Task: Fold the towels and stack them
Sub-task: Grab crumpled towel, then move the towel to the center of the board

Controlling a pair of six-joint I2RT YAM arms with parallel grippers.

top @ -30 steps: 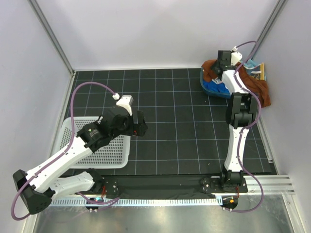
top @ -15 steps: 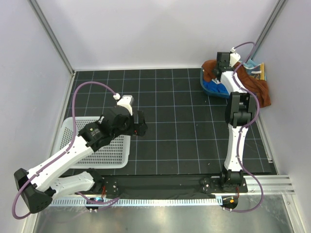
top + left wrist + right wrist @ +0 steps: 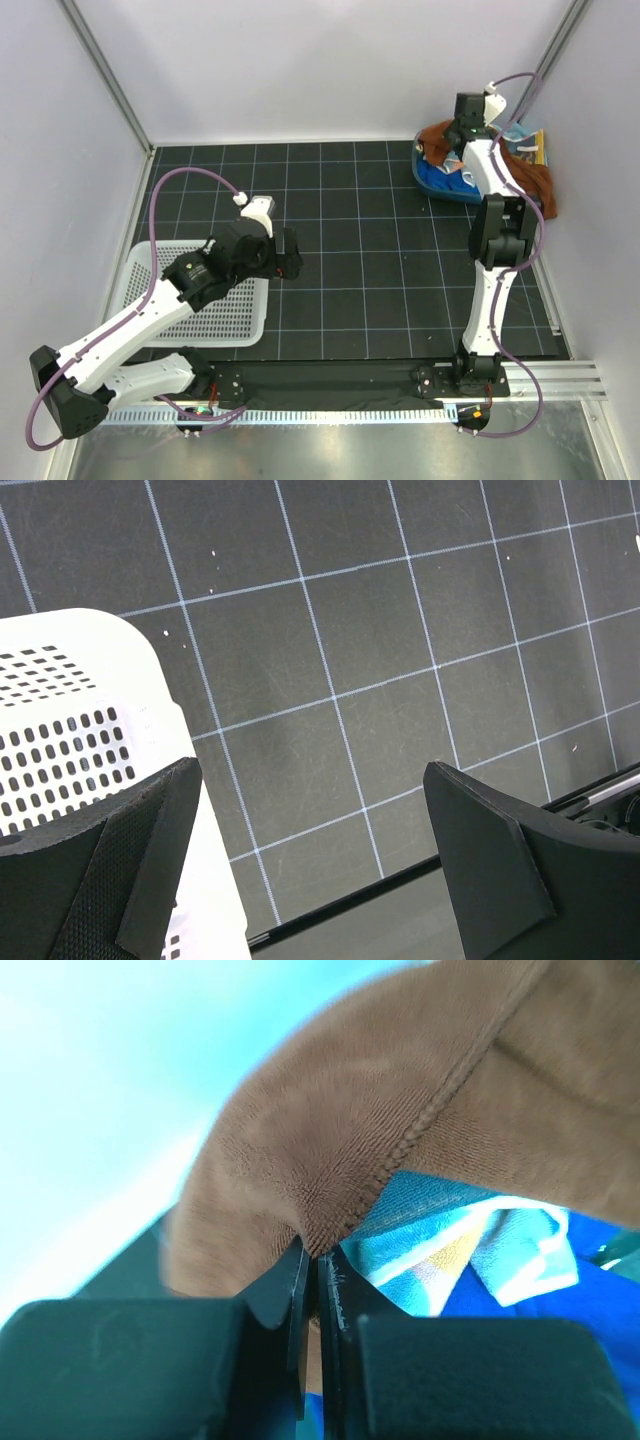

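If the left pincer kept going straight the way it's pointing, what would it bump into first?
The left pincer would probably hit the black gridded table first; it fills the gap between the open fingers. The white basket sits just aside.

Pale walls [image 3: 300,70]; black gridded mat [image 3: 360,250]; metal front ledge [image 3: 350,450].

Our black gridded table [image 3: 360,280] carries a white mesh basket [image 3: 240,320] near left and a blue tub [image 3: 437,183] far right, a rust-brown towel [image 3: 535,185] spilling out.
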